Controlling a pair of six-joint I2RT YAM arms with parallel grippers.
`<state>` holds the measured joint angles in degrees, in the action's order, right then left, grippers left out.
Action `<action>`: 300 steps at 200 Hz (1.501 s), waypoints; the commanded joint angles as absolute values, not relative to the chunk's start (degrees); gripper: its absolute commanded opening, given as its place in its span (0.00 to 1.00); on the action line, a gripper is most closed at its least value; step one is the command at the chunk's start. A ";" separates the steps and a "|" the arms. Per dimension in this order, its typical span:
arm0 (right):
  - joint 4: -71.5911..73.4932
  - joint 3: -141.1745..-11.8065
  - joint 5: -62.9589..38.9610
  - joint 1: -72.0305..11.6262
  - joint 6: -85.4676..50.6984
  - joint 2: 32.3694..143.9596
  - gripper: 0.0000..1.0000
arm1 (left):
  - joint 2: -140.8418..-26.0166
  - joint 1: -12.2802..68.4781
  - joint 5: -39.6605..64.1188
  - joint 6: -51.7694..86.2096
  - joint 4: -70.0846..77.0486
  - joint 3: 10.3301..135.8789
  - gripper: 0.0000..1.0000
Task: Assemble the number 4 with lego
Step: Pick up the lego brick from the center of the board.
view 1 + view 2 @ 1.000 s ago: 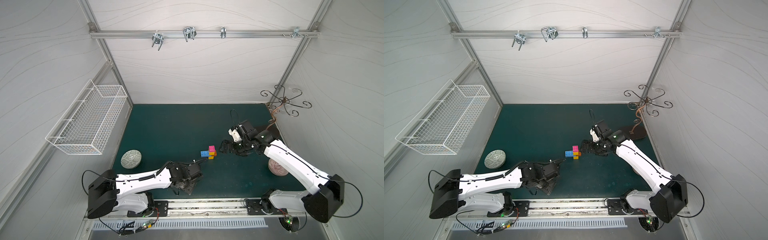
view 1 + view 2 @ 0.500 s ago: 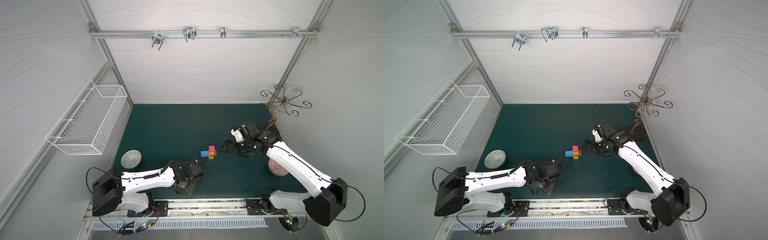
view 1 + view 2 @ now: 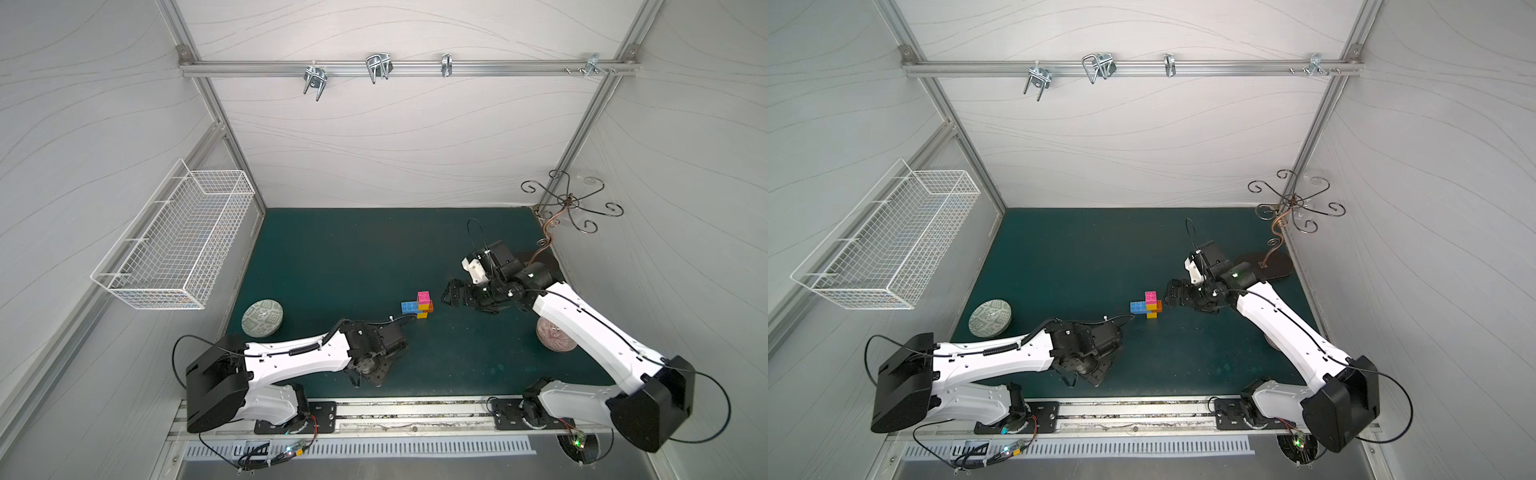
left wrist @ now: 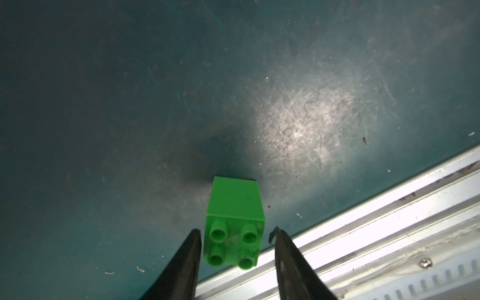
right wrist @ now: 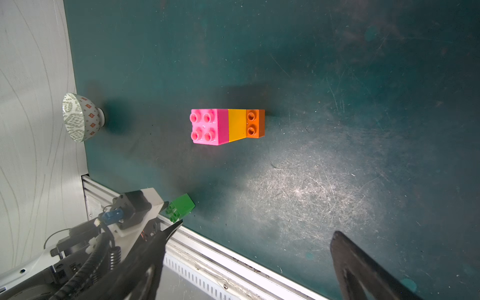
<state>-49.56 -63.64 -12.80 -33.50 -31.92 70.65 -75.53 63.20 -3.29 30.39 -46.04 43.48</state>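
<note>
left wrist: fingers point(image 4: 181, 265) closer round green brick point(image 4: 235, 223), perhaps touching

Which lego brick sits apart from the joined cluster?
The green brick: it stands alone upright inside the open left pincer, while the other bricks are joined together.

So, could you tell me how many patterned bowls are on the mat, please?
2: a green-patterned bowl upright by the mat's left edge, and a pinkish one partly hidden beneath the right arm.
</note>
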 commanded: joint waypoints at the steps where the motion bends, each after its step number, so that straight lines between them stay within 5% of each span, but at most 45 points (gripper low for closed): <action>1: -49.62 -63.39 -13.50 -33.22 -31.90 70.63 0.99 | -76.42 62.69 -2.64 29.62 -46.21 44.82 0.47; 106: -49.15 -63.12 -13.46 -33.00 -32.08 70.49 0.99 | -77.56 61.94 -1.99 29.16 -46.58 45.12 0.34; 151: -47.99 -62.58 -14.88 -32.42 -31.54 71.08 0.99 | -76.64 59.99 -2.10 29.48 -48.05 45.75 0.00; 237: -43.89 -65.86 -17.84 -32.60 -27.25 78.99 0.99 | -73.35 46.64 -3.56 31.58 -53.18 55.73 0.00; 300: -40.28 -68.93 -17.15 -33.70 -26.81 84.50 0.69 | -81.01 45.20 -2.68 35.29 -54.81 70.30 0.00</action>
<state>-42.50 -66.35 -16.99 -33.01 -27.55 82.54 -78.04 45.52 -2.50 32.73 -53.10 64.53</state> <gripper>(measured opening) 0.737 0.334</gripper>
